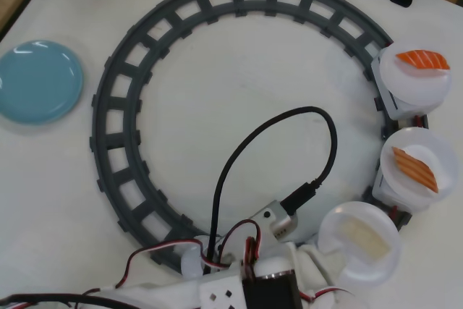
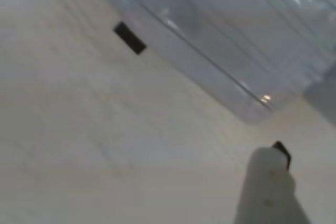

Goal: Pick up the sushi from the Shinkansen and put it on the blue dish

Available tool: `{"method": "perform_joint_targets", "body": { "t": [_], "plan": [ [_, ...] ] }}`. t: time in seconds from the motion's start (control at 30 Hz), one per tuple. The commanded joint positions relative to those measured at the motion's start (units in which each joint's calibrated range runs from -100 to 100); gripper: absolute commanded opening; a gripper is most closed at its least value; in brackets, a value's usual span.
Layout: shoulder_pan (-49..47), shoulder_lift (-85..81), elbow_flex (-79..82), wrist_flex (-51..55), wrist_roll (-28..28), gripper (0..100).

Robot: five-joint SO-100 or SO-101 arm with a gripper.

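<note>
In the overhead view the pale cream sushi (image 1: 364, 237) lies on a round white plate (image 1: 336, 233) at the lower right. That plate is the nearest of three riding on the Shinkansen (image 1: 388, 98), whose cars are mostly hidden under them. The blue dish (image 1: 36, 81) sits far off at the left edge. My gripper (image 1: 317, 257) is at the bottom, just left of the sushi's plate, largely hidden under the arm. The wrist view is blurred and shows one white fingertip (image 2: 269, 182) over the table, below a pale grey body with a black mark (image 2: 129, 38).
A dark grey circular track (image 1: 116, 142) fills the middle of the white table. Two orange salmon pieces (image 1: 422, 58) (image 1: 414, 168) sit on the other two plates at the right. A black cable (image 1: 289, 117) loops from the wrist camera (image 1: 278, 219) over the track's inside.
</note>
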Motion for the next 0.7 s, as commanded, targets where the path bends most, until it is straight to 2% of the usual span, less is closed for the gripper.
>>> {"method": "perform_joint_targets", "body": {
  "t": [0.0, 0.3, 0.67],
  "plan": [
    [-0.79, -1.08, -5.81, 1.17, -0.08, 37],
    [-4.93, -1.08, -5.72, 0.91, -0.45, 37],
    [-5.28, 4.15, -9.51, 1.00, -0.86, 37]
  ]
}}
